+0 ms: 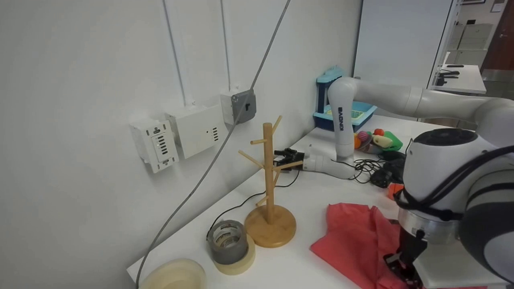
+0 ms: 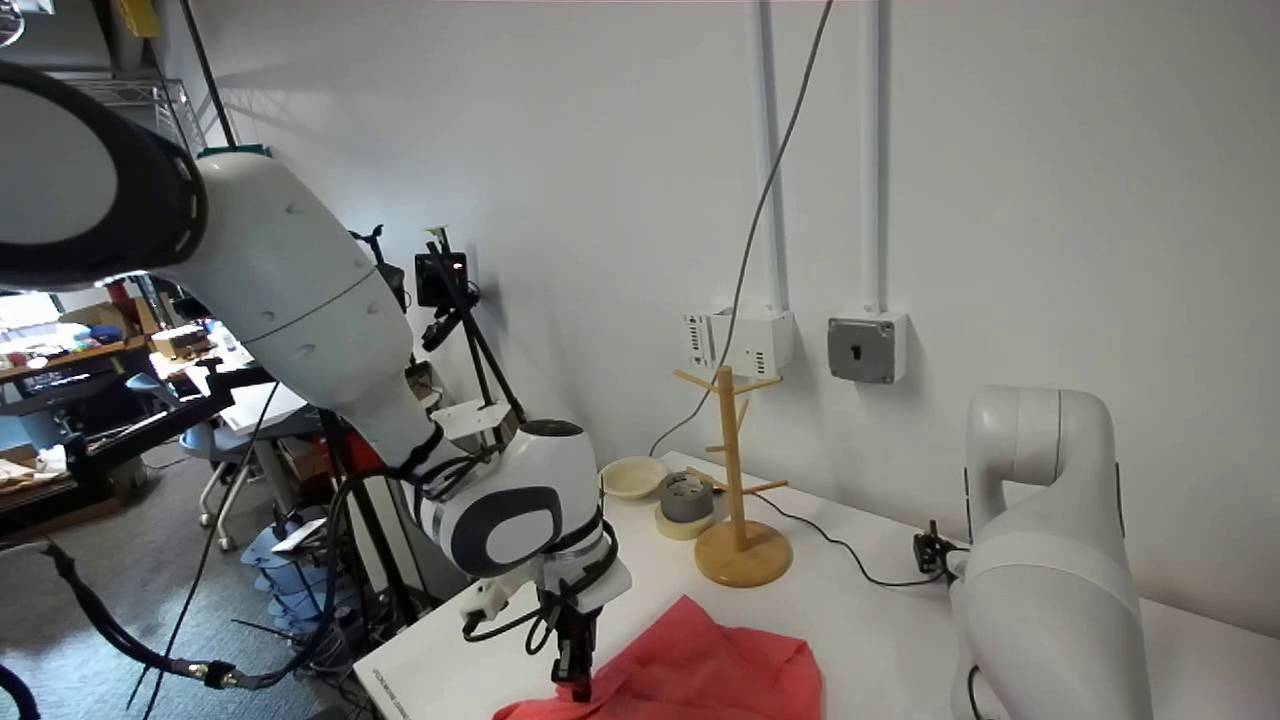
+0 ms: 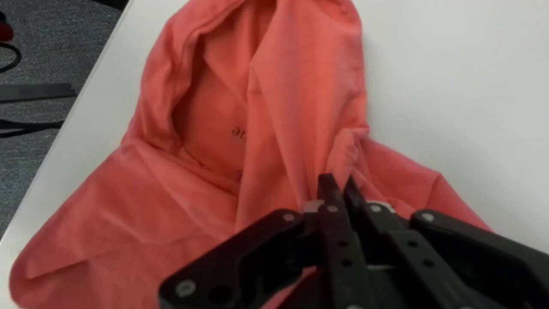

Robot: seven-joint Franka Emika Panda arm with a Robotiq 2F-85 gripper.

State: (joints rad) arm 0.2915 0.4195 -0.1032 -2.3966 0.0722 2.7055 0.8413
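Wooden stand: standing far back on the table.
Tape rolls: sitting stacked, left of it.
Bowl: sitting farther left.
Other arm: bending down, right.
Red cloth: lying near on the table, looking crumpled.
Gripper: pinching a cloth fold, jaws sitting close together.

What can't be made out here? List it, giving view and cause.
- How much red cloth the pincer pinches: wrist view, hidden by its own fingers.
- The rest of the print: wrist view, covered by a fold.
- The cloth's full outline: cut off by the bottom edge in every view.
- Label inside the gray tape roll: too small in an exterior view.
- Orange object: partly behind the arm in an exterior view.
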